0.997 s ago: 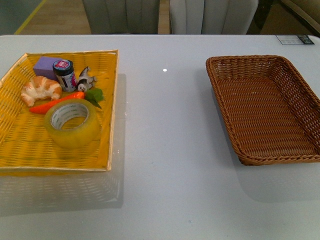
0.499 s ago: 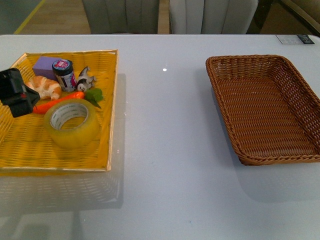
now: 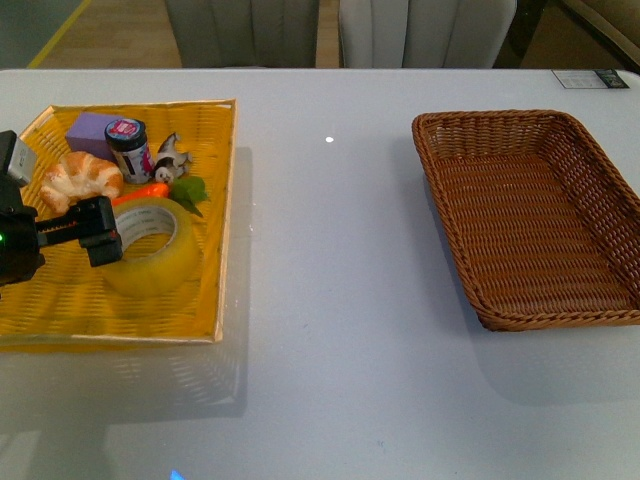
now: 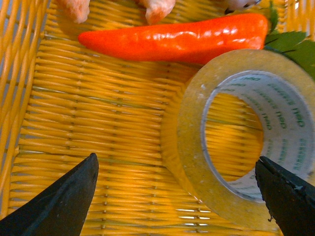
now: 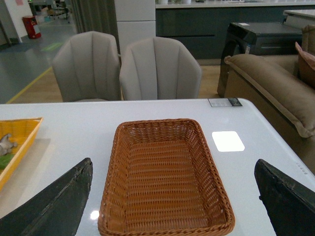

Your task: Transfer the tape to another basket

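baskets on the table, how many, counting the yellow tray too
2. The yellow tray is on the left in the front view, with the tape in it. The brown basket is on the right. None looks hidden.

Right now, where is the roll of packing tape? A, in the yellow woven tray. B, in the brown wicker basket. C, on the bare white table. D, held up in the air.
A: the packing tape lies flat in the yellow woven tray, while the brown wicker basket holds nothing.
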`<state>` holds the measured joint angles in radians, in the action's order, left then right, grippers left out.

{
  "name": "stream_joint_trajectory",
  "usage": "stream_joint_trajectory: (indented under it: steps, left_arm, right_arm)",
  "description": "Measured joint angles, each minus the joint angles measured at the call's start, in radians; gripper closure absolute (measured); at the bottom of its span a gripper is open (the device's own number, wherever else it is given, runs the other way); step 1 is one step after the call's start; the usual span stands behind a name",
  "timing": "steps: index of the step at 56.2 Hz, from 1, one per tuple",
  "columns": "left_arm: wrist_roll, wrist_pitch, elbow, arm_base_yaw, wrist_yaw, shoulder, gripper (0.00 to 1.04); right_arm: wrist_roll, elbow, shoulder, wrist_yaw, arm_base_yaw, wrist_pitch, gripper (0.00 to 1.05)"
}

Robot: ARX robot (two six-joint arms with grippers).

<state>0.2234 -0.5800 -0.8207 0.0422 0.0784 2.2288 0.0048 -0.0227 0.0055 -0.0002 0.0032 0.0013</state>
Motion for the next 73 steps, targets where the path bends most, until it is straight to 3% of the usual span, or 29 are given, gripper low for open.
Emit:
stream_joint_trajectory:
  steps: [16, 22, 30, 41, 58, 73]
  left_arm:
    - [-0.010, 0.023, -0.058, -0.006, -0.010, 0.065, 0.10]
    - [-0.011, 0.032, -0.074, -0.016, -0.009, 0.075, 0.29]
    - [-0.022, 0.057, -0.098, -0.037, -0.016, 0.081, 0.62]
    - [-0.033, 0.073, -0.101, -0.044, -0.044, 0.081, 0.87]
    - [-0.014, 0.053, -0.014, -0.039, -0.037, -0.003, 0.89]
    - [0.061, 0.090, 0.059, -0.027, 0.032, -0.288, 0.89]
  right_arm:
    - [0.000, 0.000, 0.000, 0.000, 0.000, 0.000, 0.09]
    - [0.000, 0.000, 0.000, 0.000, 0.000, 0.000, 0.09]
    - [0.000, 0.000, 0.000, 0.000, 0.000, 0.000, 0.09]
    - [0.000, 0.000, 0.000, 0.000, 0.000, 0.000, 0.09]
    - [0.000, 0.000, 0.000, 0.000, 0.000, 0.000, 0.09]
    - [0.000, 0.000, 0.000, 0.000, 0.000, 0.000, 0.09]
